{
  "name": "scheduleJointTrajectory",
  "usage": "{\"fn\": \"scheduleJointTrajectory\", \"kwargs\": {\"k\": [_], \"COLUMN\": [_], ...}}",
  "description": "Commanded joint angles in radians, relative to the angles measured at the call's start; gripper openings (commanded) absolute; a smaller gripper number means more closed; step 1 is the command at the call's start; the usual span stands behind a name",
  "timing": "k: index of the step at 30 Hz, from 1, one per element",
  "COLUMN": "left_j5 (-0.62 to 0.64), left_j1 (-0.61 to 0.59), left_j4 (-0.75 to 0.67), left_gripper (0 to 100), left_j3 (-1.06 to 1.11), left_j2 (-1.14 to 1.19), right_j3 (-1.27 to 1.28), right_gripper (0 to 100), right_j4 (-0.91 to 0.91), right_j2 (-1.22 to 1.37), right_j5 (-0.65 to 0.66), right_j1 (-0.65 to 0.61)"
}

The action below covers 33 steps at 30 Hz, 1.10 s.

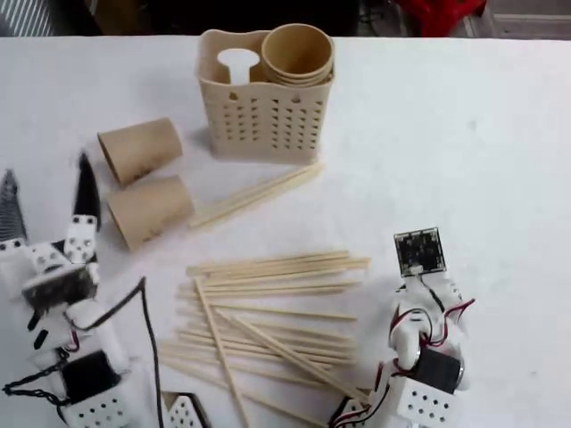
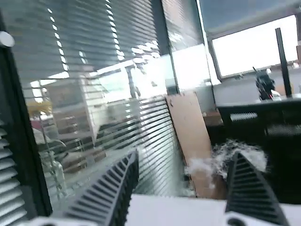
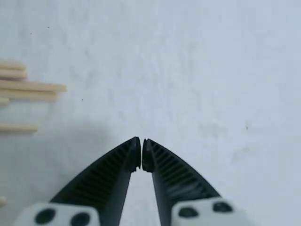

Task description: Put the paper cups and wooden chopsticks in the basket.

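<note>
White table (image 1: 500,134) under both my arms. Basket (image 1: 268,120) stands upright at the far side, approx mid-table. A cup stack (image 1: 297,53) sits upright in its right compartment, as the high view has it.

Two more cups lie on their sides left of the basket. The far cup (image 1: 140,149) is near the basket's left wall, and the near cup (image 1: 150,210) is just in front of it w/ a thin gap between.

A chopstick pair (image 1: 257,194) lies slantwise on the table in front of the basket, one end by the near cup and the other by the basket's front right corner. The main chopstick pile (image 1: 272,325) is spread loosely between my arms, mostly lying across, w/ a few crossing at an angle.

My L gripper (image 1: 49,201) is at the table's left edge, beside the near cup but not touching it. Jaws are spread wide, nothing between them. It's tipped up, so the wrist cam looks past the fingers (image 2: 117,188) at window blinds (image 2: 70,70).

My R gripper (image 3: 141,143) points down at bare table just right of the pile's ends (image 3: 28,87). Tips are closed together, holding nothing.
</note>
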Motion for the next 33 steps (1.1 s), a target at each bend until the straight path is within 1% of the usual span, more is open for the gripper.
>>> {"fn": "scheduleJointTrajectory", "kwargs": {"k": [1, 2, 4, 9, 11, 14, 33], "left_j5": [0.061, 0.063, 0.068, 0.068, 0.060, 0.060, 0.060], "left_j1": [-0.068, -0.087, -0.125, -0.188, -0.205, -0.222, -0.222], "left_j4": [-0.351, -0.430, -0.485, -0.736, -0.798, -0.809, -0.786], "left_gripper": [30, 30, 30, 30, 30, 30, 30], "left_j3": [0.077, 0.092, 0.086, 0.087, 0.087, 0.087, 0.087], "left_j2": [-0.010, -0.008, -0.012, -0.010, -0.010, -0.010, -0.010], "right_j3": [0.006, 0.006, 0.006, 0.006, 0.006, 0.006, 0.006], "right_gripper": [2.5, 2.5, 2.5, 2.5, 2.5, 2.5, 2.5], "right_j4": [0.007, 0.007, 0.007, 0.007, 0.007, 0.007, 0.007], "right_j2": [-0.013, -0.013, -0.013, -0.013, -0.013, -0.013, -0.013], "right_j5": [0.005, 0.005, 0.005, 0.005, 0.005, 0.005, 0.005], "right_j1": [0.008, 0.008, 0.008, 0.008, 0.008, 0.008, 0.005]}}
